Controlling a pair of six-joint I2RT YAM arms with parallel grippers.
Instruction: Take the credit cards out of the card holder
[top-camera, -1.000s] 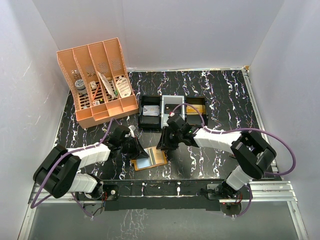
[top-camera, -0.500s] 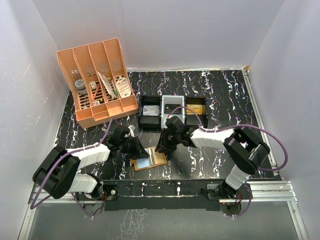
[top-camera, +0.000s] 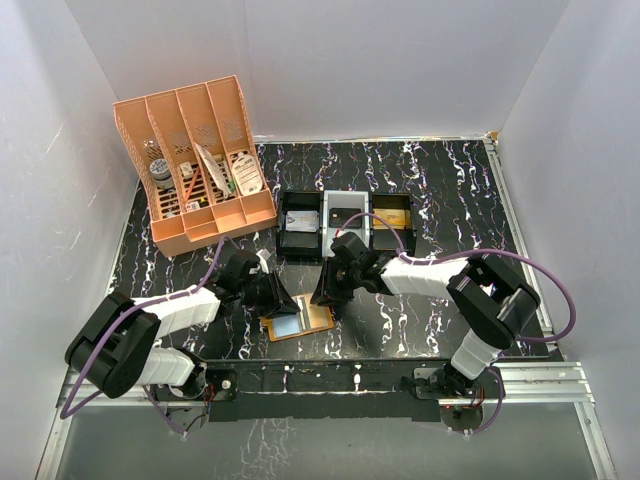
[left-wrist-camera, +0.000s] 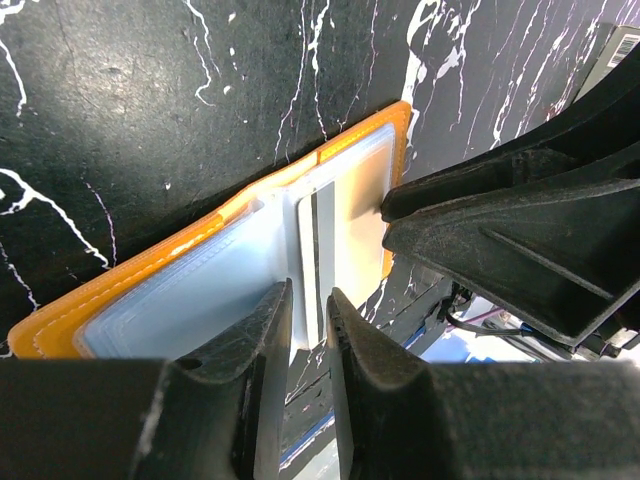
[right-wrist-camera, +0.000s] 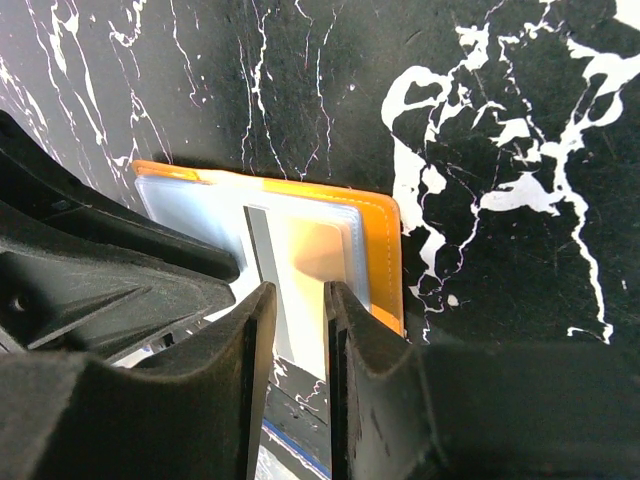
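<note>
Orange card holder (top-camera: 298, 322) lies open on the desk (top-camera: 440, 190), front middle, with a pale striped card (left-wrist-camera: 345, 225) showing in its sleeve. My left claw (left-wrist-camera: 307, 300) and right claw (right-wrist-camera: 300, 295) meet over it from opposite sides — each just a crack open.

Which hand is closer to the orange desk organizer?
Left. The left hand sits on the card holder's side facing the desk organizer; the right hand sits on the opposite side.
</note>
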